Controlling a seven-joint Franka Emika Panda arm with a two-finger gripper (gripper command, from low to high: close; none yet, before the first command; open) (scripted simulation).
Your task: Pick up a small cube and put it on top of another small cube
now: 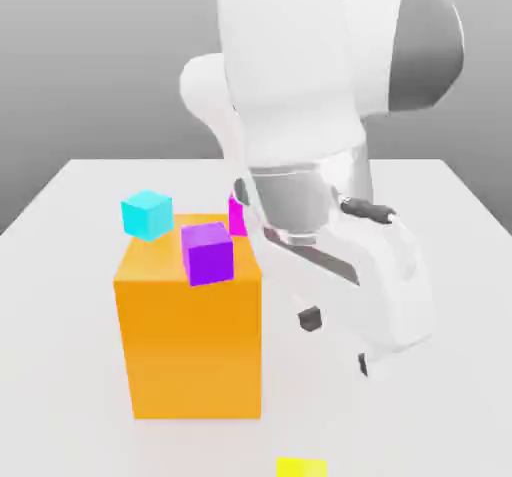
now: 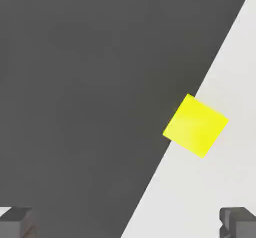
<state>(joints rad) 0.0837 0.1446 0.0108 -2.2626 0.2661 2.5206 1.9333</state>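
Yellow cube [image 1: 301, 467] at desk's [image 1: 400, 415] near edge, ungrasped | jaws [image 1: 337, 342] spread, empty | grasp, lift, stacking remain

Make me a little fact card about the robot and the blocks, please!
gripper: open, nothing between its fingers
yellow cube: near the table edge, in front of the big block
big block: orange, standing on the table
purple cube: at the orange block's top front edge
cyan cube: at the exterior view's left of the purple cube
magenta cube: partly hidden behind the arm
table: white
stacked yet: no small cube on another
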